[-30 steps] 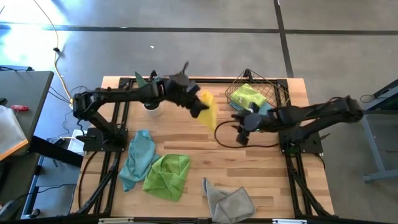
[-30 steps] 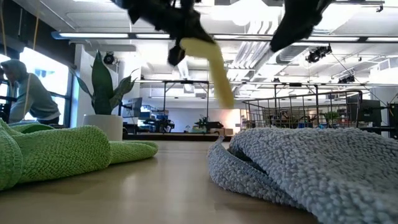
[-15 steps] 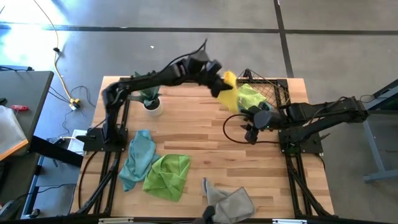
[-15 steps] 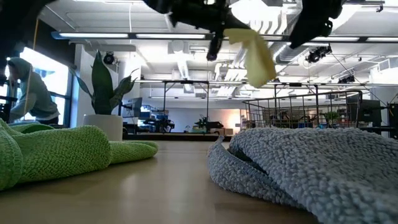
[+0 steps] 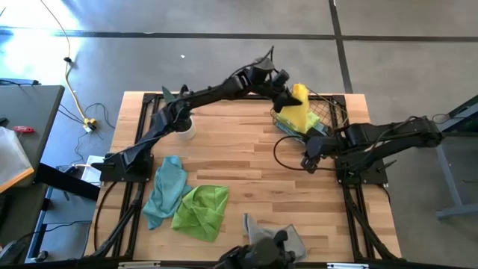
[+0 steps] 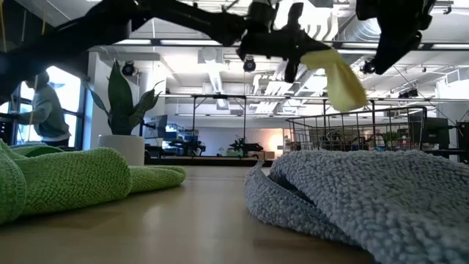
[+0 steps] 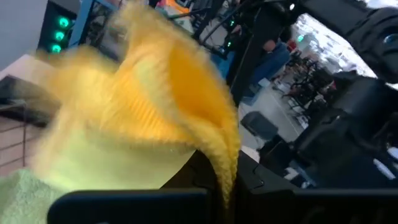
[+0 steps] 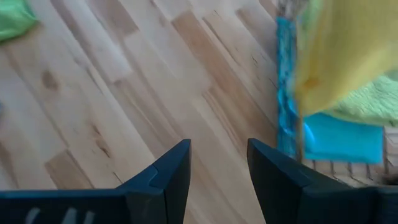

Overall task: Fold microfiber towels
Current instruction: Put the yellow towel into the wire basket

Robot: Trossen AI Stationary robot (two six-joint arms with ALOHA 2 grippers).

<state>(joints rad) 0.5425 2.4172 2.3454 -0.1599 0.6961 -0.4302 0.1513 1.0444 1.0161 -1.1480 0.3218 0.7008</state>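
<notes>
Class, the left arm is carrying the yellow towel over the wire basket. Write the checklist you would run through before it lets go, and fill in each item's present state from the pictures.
1. Left gripper shut on the yellow towel: ok.
2. Yellow towel hangs above the wire basket, not the bare table: ok.
3. Right gripper empty, open, over the table beside the basket: ok.
4. Folded towels already in the basket, lime green towel on teal towel: ok.
5. Yellow towel neatly folded: cannot tell, it hangs bunched.
6. Other towels remain unfolded, such as the grey towel at the front edge: not ok.
</notes>
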